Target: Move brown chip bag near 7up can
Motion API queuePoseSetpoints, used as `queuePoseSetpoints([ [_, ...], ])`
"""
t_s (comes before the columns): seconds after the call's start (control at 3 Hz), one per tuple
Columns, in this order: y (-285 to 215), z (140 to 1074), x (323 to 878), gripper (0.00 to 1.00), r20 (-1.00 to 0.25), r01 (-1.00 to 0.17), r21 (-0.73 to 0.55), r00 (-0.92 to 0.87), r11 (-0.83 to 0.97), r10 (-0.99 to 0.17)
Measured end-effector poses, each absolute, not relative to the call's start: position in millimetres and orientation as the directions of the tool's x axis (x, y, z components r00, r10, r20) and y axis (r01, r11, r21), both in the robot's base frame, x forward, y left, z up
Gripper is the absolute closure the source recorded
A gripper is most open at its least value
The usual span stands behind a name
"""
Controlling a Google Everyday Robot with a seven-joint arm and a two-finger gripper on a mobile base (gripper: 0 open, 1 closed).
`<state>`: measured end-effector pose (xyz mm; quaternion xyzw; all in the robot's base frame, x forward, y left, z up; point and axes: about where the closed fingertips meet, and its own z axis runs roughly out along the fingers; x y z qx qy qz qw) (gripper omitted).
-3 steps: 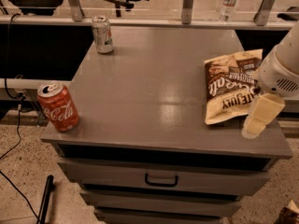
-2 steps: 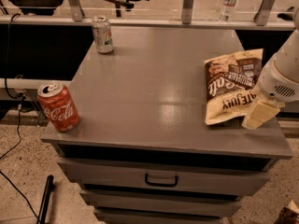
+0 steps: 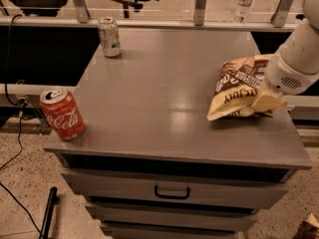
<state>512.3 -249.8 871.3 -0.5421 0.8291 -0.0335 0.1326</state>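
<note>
The brown chip bag (image 3: 234,89) lies on the right side of the grey cabinet top (image 3: 164,98), brown part toward the back, cream-yellow part toward the front. My gripper (image 3: 266,103) comes in from the right on a white arm and sits against the bag's right front corner, covering that edge. The 7up can (image 3: 108,36) stands upright at the back left of the top, far from the bag and the gripper.
A red Coca-Cola can (image 3: 62,114) stands at the front left corner of the top. Drawers with a handle (image 3: 172,192) are below. A railing, a chair and a water bottle (image 3: 245,1) are behind. Cables lie on the floor at left.
My gripper has moved from the table's front right edge inward to the bag's right front corner. The bag's front edge looks pushed slightly left. The cans have not moved.
</note>
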Motion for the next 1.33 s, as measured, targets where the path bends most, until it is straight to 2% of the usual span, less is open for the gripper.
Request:
queuePoseSetpoints([
  [0.33,-231.6,896.2,537.9,1.0,-0.212,-0.887,-0.256,-0.336,0.383,-0.918],
  [1.33,-176.1,983.7,607.1,1.0,-0.359,-0.761,-0.544,-0.17,0.353,-0.918],
])
